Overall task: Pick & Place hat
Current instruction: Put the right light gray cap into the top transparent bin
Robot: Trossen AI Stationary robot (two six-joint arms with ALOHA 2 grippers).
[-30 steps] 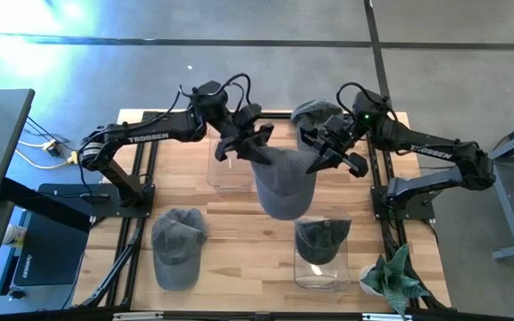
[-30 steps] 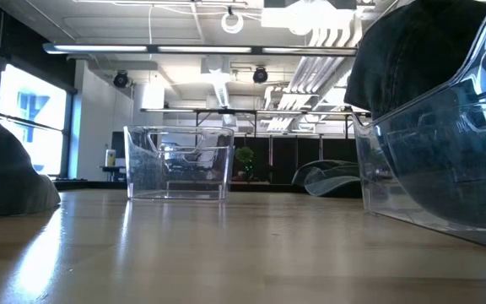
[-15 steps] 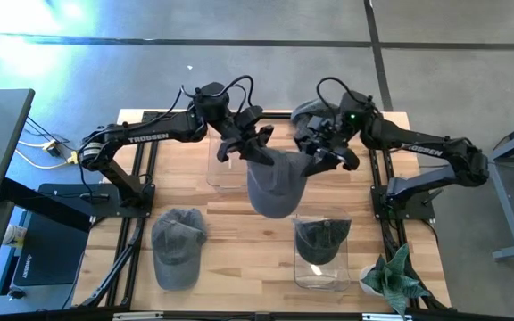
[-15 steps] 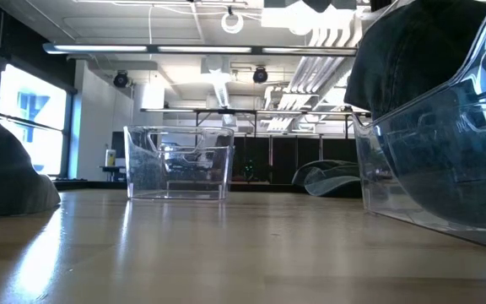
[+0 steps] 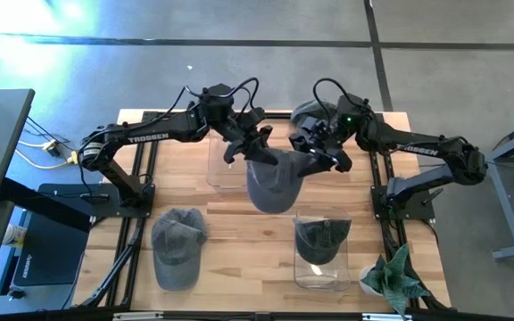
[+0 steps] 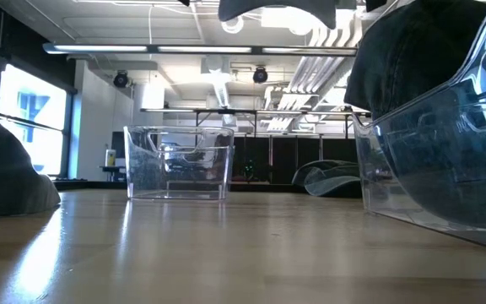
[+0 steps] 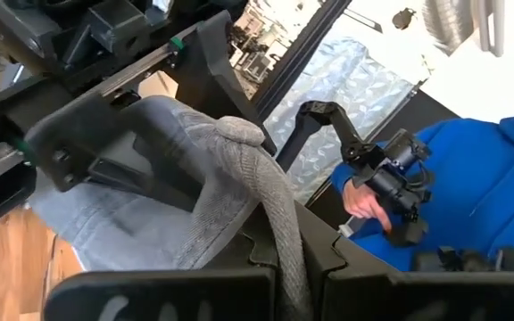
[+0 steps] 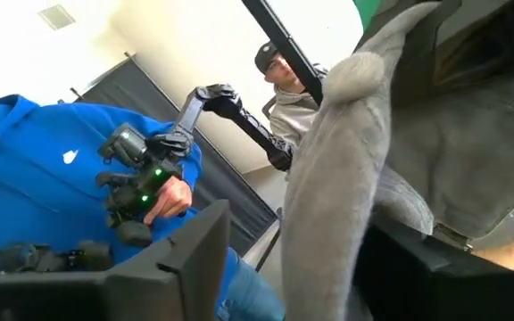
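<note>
Hat (image 5: 273, 178), grey, hangs mid-table btwn both arms; left gripper (image 5: 250, 147) clamps its edge, right gripper (image 5: 321, 152) w/ fingers spread around opposite edge.

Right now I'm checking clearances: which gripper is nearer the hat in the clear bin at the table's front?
Right. The right gripper is almost directly behind the binned hat; the left gripper, shut on the raised hat, sits farther left.

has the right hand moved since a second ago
Yes. In the high view the right hand has shifted toward the left arm, closing in on the held grey hat.
</note>
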